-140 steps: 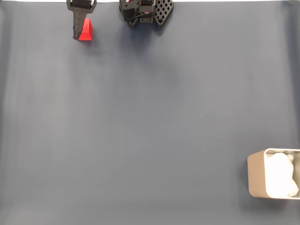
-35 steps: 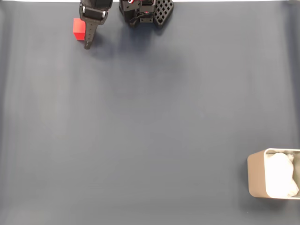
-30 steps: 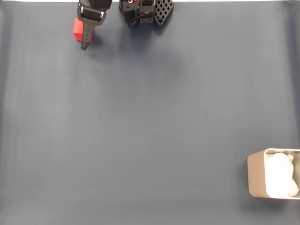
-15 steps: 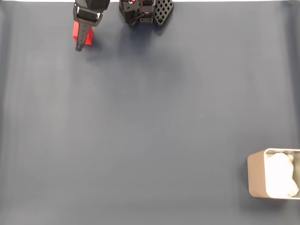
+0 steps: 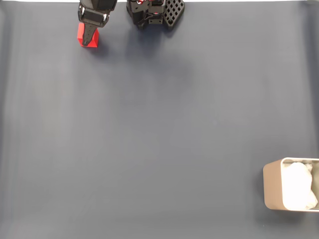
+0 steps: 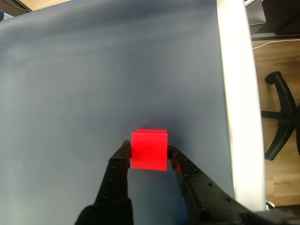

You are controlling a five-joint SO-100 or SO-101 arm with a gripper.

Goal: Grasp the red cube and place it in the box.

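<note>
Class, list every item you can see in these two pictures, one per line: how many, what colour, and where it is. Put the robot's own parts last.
red cube: one, bright red, on the mat near the top left of the fixed view, between the claw's fingers.
box: one, beige with white inside, bottom right corner of the fixed view.
mat: one, dark grey-blue, covering the table.
office chair: one, black, on the wooden floor at the right edge of the wrist view.
claw: one, black, a finger either side of the cube.

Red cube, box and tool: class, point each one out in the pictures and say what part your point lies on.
red cube (image 6: 149, 150): wrist view, the face toward the camera.
box (image 5: 272, 187): fixed view, its beige outer wall.
tool (image 6: 148, 155): wrist view, midway between its fingertips, which flank the cube.
</note>
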